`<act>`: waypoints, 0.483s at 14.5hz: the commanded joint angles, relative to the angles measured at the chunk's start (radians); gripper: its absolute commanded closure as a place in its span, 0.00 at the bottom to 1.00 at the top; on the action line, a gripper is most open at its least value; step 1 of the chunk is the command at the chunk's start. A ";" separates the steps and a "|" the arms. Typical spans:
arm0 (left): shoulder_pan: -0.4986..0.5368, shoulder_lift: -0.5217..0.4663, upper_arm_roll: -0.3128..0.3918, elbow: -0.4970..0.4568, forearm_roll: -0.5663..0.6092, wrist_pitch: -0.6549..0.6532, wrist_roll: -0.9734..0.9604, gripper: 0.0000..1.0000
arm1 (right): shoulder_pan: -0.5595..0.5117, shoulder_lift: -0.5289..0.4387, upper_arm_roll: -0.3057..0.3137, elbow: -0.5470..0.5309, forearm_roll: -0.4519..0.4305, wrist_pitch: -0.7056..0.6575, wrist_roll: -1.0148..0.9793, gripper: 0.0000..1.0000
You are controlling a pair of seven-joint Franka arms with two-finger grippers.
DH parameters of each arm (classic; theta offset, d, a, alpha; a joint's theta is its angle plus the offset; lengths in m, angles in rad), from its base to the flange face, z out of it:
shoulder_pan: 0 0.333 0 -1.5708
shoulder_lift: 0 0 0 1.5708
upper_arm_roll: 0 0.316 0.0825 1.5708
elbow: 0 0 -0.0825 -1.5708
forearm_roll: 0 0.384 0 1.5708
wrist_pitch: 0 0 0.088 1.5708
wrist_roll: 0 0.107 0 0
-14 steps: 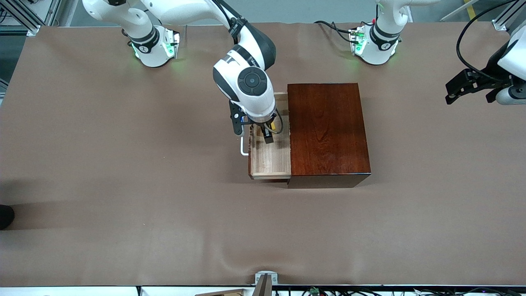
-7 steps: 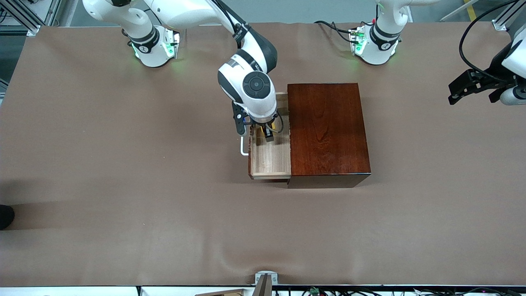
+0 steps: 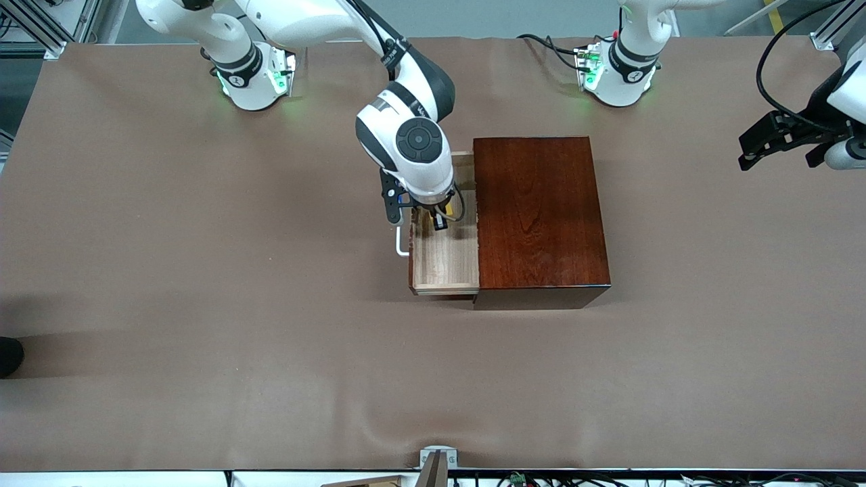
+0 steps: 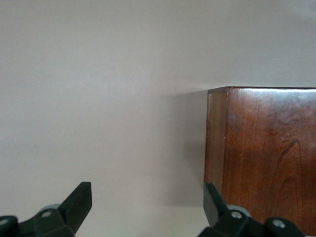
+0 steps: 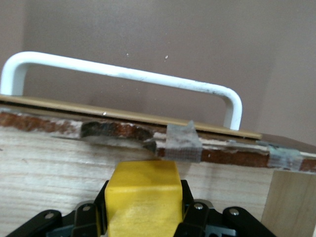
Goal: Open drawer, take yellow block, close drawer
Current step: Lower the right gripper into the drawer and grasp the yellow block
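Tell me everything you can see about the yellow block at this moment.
The yellow block is a small, plain, matte cube with slightly rounded edges. It sits upright between the fingers of the right gripper, which is shut on it, inside the open drawer and close to its front wall with the white handle. From the front view the gripper hides most of it.

Front view: bright, even overhead light on the brown table cloth (image 3: 203,270), w/ soft shadows only. Glossy dark reddish-brown wooden box (image 3: 538,213) shows a mild sheen, casts a narrow shadow on its side nearer the front camera. Green glow at both arm bases. Left wrist view looks washed out, pale. Right wrist view: small matte yellow cube (image 5: 143,197) slightly soft (very close to lens); white U-shaped bar handle (image 5: 123,74) sharp.
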 commanded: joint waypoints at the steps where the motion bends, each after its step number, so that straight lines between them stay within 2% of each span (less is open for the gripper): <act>1: 0.004 -0.022 -0.008 -0.009 0.011 -0.002 0.021 0.00 | -0.014 -0.008 -0.001 0.042 0.008 -0.013 0.019 1.00; 4: 0.004 -0.020 -0.009 -0.009 0.009 -0.001 0.016 0.00 | -0.030 -0.010 -0.001 0.080 0.014 -0.052 0.023 1.00; 7: 0.006 -0.019 -0.022 -0.008 0.009 0.004 0.007 0.00 | -0.092 -0.008 0.002 0.163 0.028 -0.124 0.013 1.00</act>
